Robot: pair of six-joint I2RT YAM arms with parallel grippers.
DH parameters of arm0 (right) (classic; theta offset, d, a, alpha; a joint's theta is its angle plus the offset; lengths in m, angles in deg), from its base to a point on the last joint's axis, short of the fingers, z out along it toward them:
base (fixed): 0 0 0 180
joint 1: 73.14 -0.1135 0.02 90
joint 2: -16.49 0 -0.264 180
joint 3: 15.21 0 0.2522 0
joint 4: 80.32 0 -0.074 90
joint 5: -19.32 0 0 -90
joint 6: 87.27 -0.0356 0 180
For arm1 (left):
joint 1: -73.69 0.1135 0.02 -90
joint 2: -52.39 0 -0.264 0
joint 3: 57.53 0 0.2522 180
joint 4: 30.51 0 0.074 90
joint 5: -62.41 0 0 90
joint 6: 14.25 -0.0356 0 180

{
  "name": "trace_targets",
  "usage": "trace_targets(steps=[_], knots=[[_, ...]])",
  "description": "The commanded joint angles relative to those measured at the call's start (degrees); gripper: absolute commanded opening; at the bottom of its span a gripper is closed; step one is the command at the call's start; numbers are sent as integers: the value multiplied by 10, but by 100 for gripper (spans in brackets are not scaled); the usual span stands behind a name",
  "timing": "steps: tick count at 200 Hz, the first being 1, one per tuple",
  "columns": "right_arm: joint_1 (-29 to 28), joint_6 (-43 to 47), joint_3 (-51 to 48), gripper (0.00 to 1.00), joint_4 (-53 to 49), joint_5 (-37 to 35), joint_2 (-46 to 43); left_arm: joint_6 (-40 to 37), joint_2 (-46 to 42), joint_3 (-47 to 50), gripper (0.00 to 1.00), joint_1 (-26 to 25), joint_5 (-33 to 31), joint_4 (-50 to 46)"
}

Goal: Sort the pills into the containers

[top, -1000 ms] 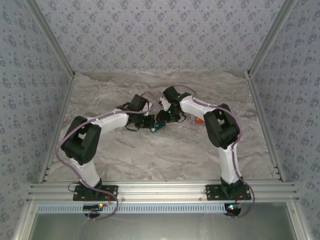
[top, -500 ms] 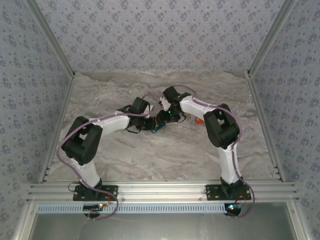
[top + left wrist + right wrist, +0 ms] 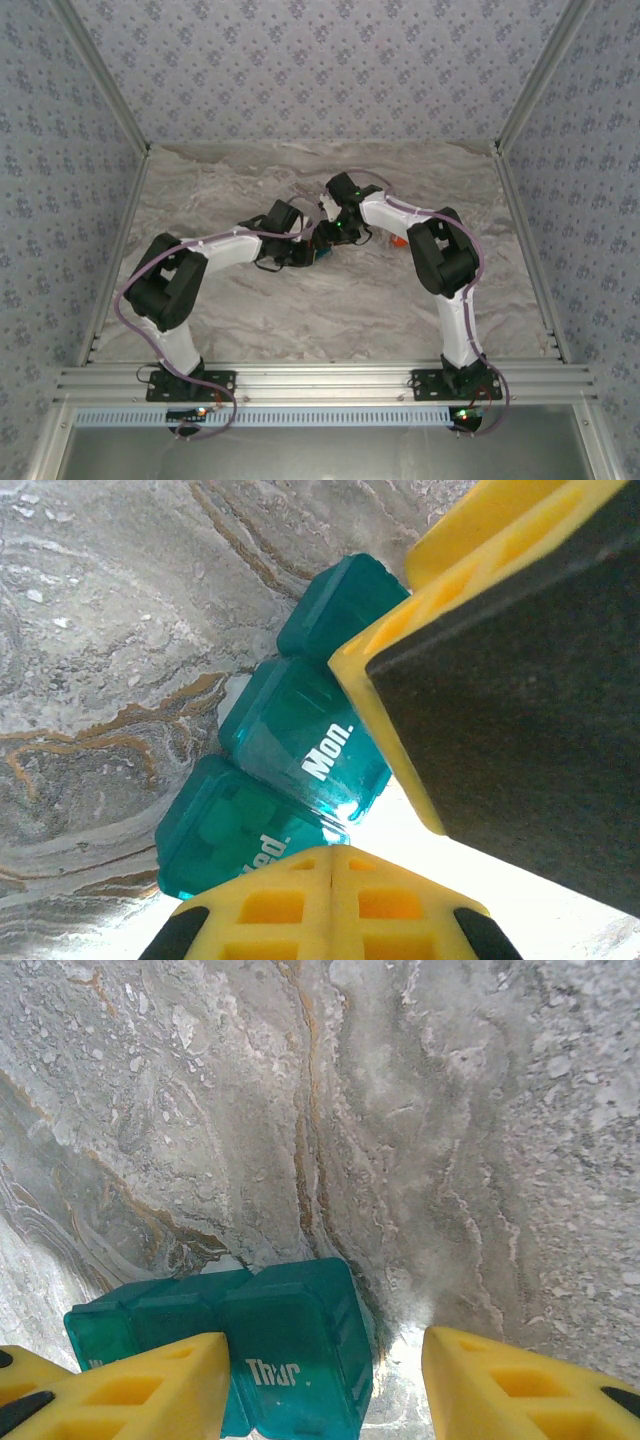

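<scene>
The containers are one teal pill box (image 3: 320,254) lying on the marble table between both arms. In the left wrist view its lids marked "Mon." (image 3: 305,745) and "Wed." (image 3: 225,825) are closed, and faint rounded shapes, perhaps pills, show through the "Wed." lid. My left gripper (image 3: 332,852) is shut with its tips against the box's edge by that lid. My right gripper (image 3: 325,1380) is open and straddles the "Thur" end of the box (image 3: 290,1350). Its left finger (image 3: 150,1385) lies over the box, while its right finger (image 3: 520,1385) stands apart from it.
An orange object (image 3: 398,241) peeks out behind the right arm's forearm. The right gripper's yellow finger with its black pad (image 3: 510,690) hangs close above the box in the left wrist view. Patterned walls enclose the table on three sides.
The left gripper has moved down toward the pill box and now touches it. The right arm and the box have stayed put.
</scene>
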Motion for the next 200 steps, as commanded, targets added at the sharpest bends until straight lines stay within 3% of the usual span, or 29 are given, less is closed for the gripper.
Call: trace_targets(steps=[1,76,130,200], knots=[[1,-2,-5,55,-7,6,15,3,0,12,0,-2,-5,-2],[2,0,-2,55,-16,8,20,-1,1,6,0,-3,-18,-12],[3,-2,18,55,-35,6,37,-26,-2,-23,0,-3,-77,-63],[4,-3,23,55,-38,7,44,-31,17,-26,0,-3,-92,-81]])
